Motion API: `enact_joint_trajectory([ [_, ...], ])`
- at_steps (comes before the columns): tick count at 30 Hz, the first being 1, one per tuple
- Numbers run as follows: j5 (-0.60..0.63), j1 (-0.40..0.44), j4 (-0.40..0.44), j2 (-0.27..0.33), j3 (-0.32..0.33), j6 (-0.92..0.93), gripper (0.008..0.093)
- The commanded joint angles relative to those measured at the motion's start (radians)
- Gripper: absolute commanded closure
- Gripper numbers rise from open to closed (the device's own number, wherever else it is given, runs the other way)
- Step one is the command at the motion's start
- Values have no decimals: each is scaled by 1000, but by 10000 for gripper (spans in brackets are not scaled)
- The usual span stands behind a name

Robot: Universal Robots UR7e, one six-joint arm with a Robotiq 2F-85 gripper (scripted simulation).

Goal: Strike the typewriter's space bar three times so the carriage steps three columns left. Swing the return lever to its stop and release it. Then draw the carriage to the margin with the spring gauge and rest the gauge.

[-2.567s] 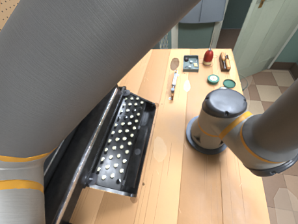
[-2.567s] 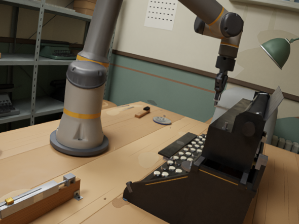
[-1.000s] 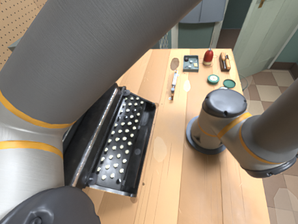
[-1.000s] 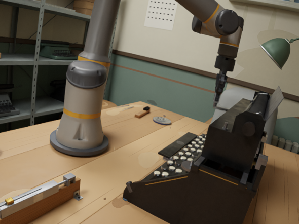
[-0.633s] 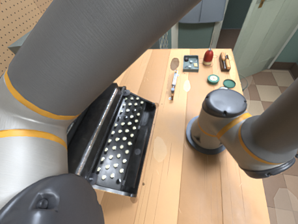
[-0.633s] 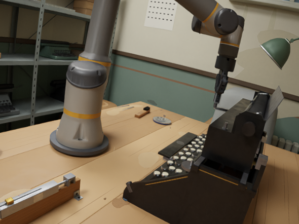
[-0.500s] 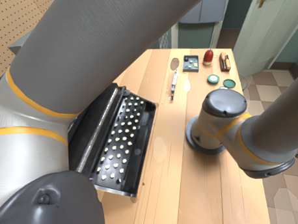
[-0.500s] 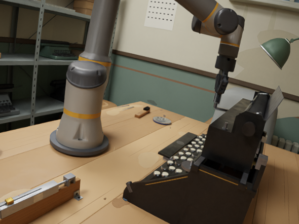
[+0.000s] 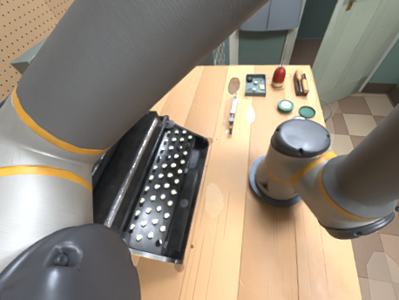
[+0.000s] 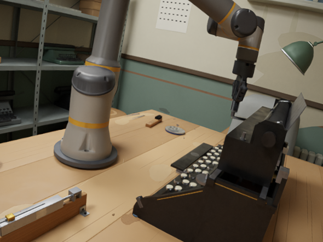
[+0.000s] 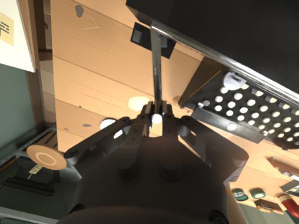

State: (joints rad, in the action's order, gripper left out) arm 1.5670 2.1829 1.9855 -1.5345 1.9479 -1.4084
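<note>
My gripper (image 11: 156, 113) (image 10: 233, 112) hangs at the far end of the typewriter (image 10: 227, 175) (image 9: 150, 187), just beyond its carriage, and I hold the tip of the steel return lever (image 11: 156, 73) between closed fingers. The lever runs from my fingers back to a bracket at the end of the carriage. The black space bar (image 10: 195, 155) lies along the front of the rows of white keys (image 9: 163, 183). The spring gauge (image 10: 32, 212) (image 9: 232, 114) rests on its wooden stand near the table's other end, away from my gripper.
Behind the typewriter are a green-and-cream wall and a green desk lamp (image 10: 298, 54). My arm's base (image 10: 86, 131) stands mid-table. A tray (image 9: 255, 84), a red bottle (image 9: 278, 75), a brush (image 9: 301, 82) and two round tins (image 9: 285, 106) sit at the table's far end.
</note>
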Motion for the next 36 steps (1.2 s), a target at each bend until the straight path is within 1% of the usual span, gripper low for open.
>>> enact_joint_trajectory([
  [1, 4, -1, -1, -1, 0, 0, 934],
  [23, 4, 1, -1, 0, -1, 10, 934],
  [36, 4, 18, -1, 10, -11, 95, 934],
])
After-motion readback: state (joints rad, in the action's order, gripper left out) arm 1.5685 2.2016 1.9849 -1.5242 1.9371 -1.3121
